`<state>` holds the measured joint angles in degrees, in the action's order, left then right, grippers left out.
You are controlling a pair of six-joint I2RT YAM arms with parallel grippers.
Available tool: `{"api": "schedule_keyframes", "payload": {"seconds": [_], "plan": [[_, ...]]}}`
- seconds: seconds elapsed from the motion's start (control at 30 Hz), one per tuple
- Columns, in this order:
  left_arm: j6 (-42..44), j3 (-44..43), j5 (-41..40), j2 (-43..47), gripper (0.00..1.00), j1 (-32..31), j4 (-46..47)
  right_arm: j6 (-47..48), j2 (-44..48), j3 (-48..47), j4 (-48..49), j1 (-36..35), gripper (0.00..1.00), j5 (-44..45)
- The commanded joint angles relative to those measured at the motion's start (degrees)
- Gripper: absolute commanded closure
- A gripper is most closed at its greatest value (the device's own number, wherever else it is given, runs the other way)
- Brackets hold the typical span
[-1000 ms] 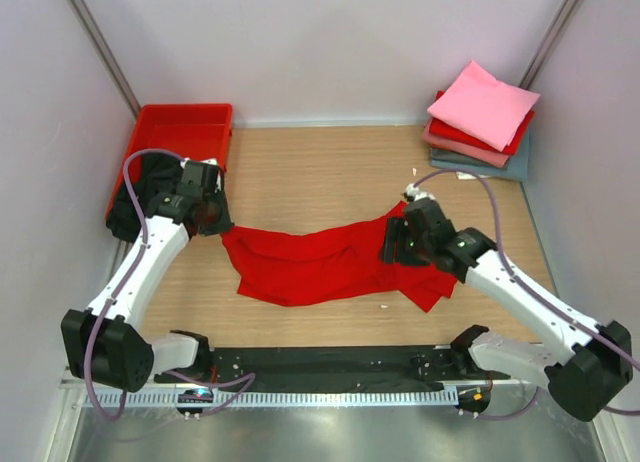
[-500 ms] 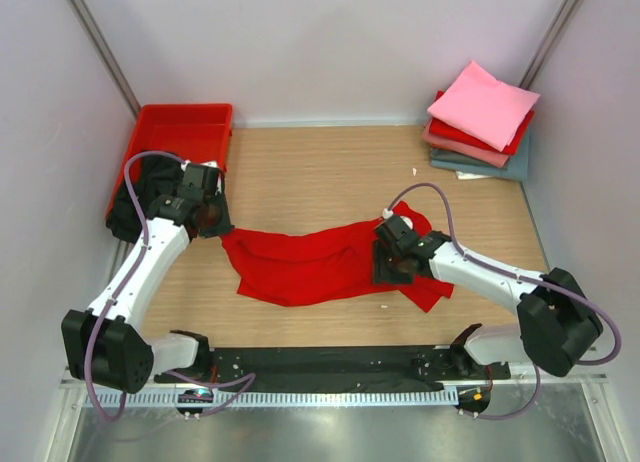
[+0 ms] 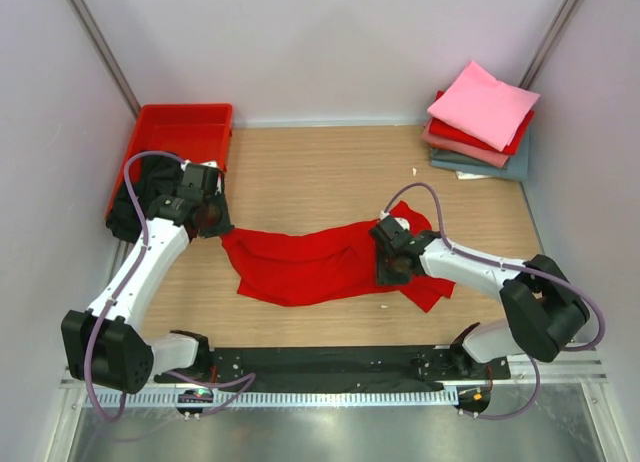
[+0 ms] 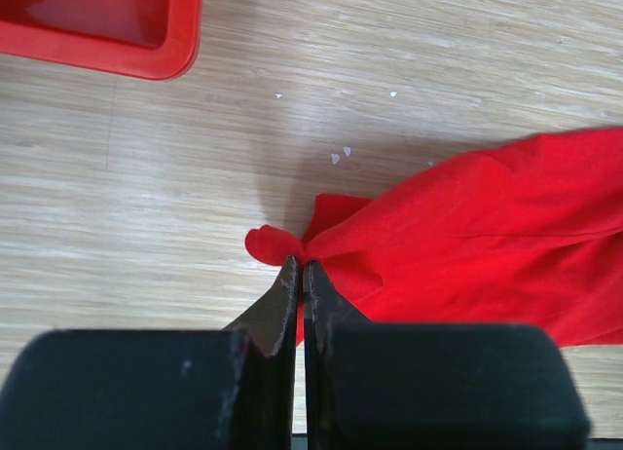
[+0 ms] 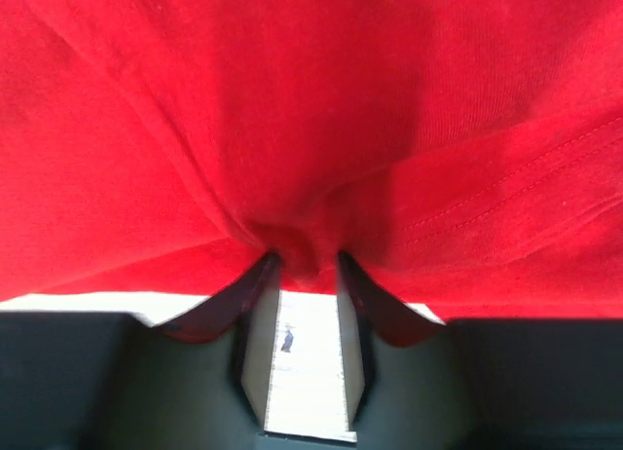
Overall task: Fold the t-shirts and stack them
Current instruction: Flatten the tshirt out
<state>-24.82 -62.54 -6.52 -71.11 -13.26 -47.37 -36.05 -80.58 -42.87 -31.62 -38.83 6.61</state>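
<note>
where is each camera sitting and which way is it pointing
Top external: above and behind the arms, looking down on the table; both arms, the red t-shirt, tray and folded stack show.
Left wrist: on the left arm, looking down past the left claw, shut on a shirt corner.
Right wrist: on the right arm, close against the shirt, right claw straddling bunched cloth.
Shared: left wrist and top both show tray and shirt.
</note>
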Motion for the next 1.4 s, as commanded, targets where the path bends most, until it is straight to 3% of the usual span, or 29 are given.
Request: {"api": "schedule_keyframes", "payload": {"seconds": [0.0,0.13,0.27,0.4,0.57,0.73,0.8,1.0,1.2,1.37], "plan": [[1.09,0.14,-0.86,1.50,1.00,-0.02,1.50,0.72,-0.28,-2.57,1.65,-0.28,0.68,2.35],[1.18,0.05,-1.12,1.41,1.00,-0.02,1.41,0.81,0.76,-3.88,-0.28,-0.28,0.90,3.66],[1.09,0.14,-1.38,2.46,1.00,-0.02,1.67,1.07,3.74,-6.42,-4.84,-0.28,0.99,6.65],[0.65,-0.12,-0.77,4.31,1.00,-0.02,2.55,1.77,8.67,-10.91,-11.70,-0.28,0.99,11.22],[-0.67,-4.86,-0.86,8.61,1.00,-0.19,0.01,2.74,15.52,-23.09,-22.94,-0.20,0.99,21.05],[-0.06,-13.12,5.80,17.21,1.00,-0.63,-0.88,7.21,23.95,-35.24,-26.48,-0.20,0.99,26.52],[0.73,-17.16,8.44,20.73,1.00,-0.72,-0.53,10.89,27.90,-41.39,-24.91,-0.20,0.99,26.35],[2.84,-25.69,19.25,27.07,1.00,-0.81,2.98,18.02,37.50,-48.18,-20.25,-0.19,0.99,24.07],[2.06,-26.84,33.47,34.27,1.00,-0.63,12.27,26.55,46.47,-53.27,-11.90,0.77,0.99,13.44],[-0.23,-27.36,37.99,38.85,1.00,1.73,19.77,31.74,49.81,-58.37,-3.20,5.95,0.99,3.69]]}}
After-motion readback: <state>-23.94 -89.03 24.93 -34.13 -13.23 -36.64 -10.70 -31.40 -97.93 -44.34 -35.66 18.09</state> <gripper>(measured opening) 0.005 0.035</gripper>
